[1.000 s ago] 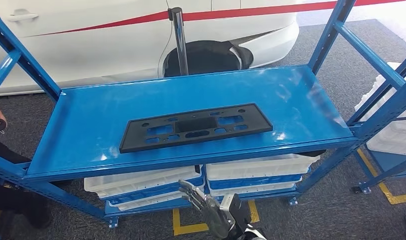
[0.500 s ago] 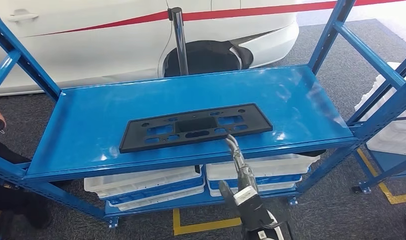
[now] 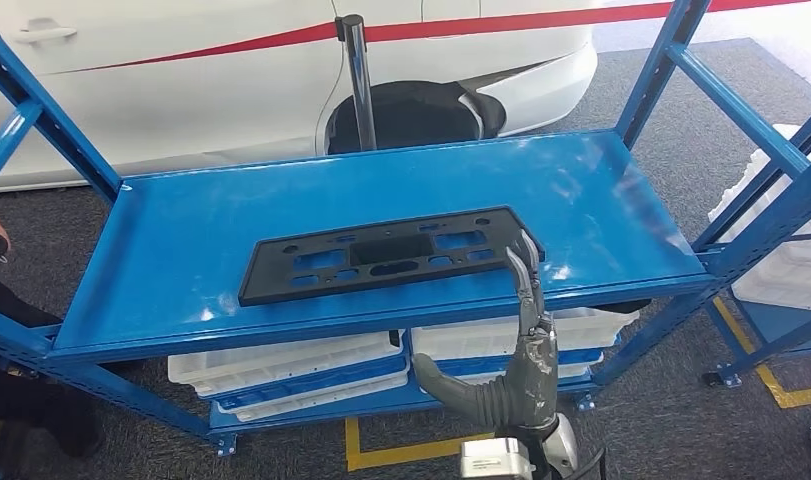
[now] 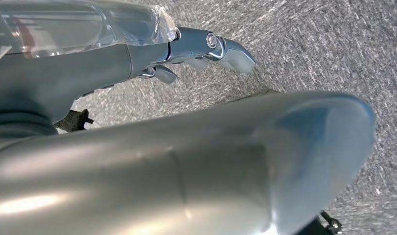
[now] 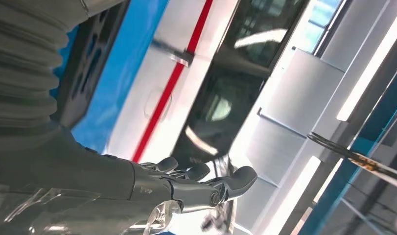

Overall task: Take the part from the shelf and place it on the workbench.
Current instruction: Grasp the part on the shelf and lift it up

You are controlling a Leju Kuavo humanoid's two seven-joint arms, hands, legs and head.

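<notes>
A white car (image 3: 231, 70) stands behind a blue shelf (image 3: 181, 250). White trays (image 3: 291, 365) are stacked on the lower level. The black part (image 3: 381, 255) lies flat on the top level, near the front edge. The right hand (image 3: 516, 350) reaches up with fingers straight and spread, holding nothing, fingertips at the part's right end. The left hand (image 4: 186, 49) hangs over grey carpet (image 4: 309, 44), loose and holding nothing.

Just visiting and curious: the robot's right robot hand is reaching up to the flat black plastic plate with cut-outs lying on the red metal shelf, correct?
Nearly. The head view shows the metal shelf is blue, not red. The rest stands: the right robot hand reaches up to the flat black plastic plate with cut-outs lying on it.
</notes>
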